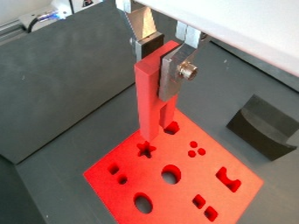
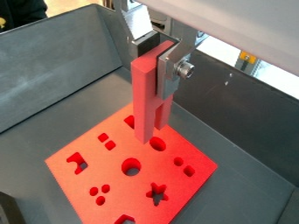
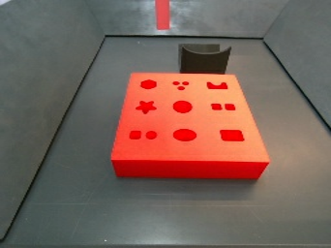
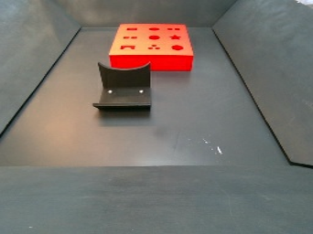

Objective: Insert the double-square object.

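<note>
Wrist views both show the bar (image 1: 152, 105) hanging upright, clamped near its top between the gripper's (image 1: 158, 59) silver fingers (image 1: 173, 70), its lower end well above the block (image 1: 176, 171) and its shaped holes. It looks stiff, light and smooth (likely hard plastic), so a firm pinch on its flat faces should keep it from tilting. At right sits the holder (image 1: 265, 127), apart from the block.

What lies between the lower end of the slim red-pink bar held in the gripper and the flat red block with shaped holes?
Nothing: in a wrist view, the slim red-pink bar, clamped in the gripper, hangs over the flat red block.
</note>
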Controlling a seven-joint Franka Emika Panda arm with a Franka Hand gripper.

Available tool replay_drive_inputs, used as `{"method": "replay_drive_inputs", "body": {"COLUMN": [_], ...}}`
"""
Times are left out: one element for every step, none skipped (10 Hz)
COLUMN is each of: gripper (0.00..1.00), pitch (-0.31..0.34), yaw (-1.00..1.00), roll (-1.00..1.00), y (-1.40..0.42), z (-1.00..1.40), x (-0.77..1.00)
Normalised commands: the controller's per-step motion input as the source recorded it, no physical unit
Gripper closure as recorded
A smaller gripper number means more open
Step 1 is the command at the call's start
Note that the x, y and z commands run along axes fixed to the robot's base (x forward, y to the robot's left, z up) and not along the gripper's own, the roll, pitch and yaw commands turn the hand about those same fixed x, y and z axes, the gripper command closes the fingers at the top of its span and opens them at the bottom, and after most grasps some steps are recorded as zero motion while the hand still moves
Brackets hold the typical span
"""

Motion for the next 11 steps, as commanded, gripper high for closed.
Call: {"method": "replay_drive_inputs", "body": {"gripper": [1.00, 1.00, 1.00, 1.00, 1.00, 1.00, 1.00, 1.00, 1.00, 1.00, 1.00], "pitch": [0.000, 0.000, 0.000, 0.007, 0.044, 0.014, 0.000, -0.009, 0.000, 0.000, 0.000], "yaw": [-0.38, -0.36, -0.31, -0.28, -0.33, -0.27, -0.23, -0.61, -0.81, -0.92, -0.96], "roll": [-0.15, -0.07, -0.01, 0.00, 0.10, 0.12, 0.12, 0.15, 0.08, 0.00, -0.07], "y": [0.00, 0.00, 0.00, 0.00, -0.04, -0.10, -0.15, -0.20, -0.08, 0.00, 0.00], "z": [-0.74, -0.81, -0.78, -0.79, -0.74, -0.71, -0.62, -0.60, -0.49, -0.24, -0.04], "x": [0.29, 0.19, 0.13, 0.17, 0.33, 0.36, 0.45, 0.46, 0.26, 0.16, 0.14]}}
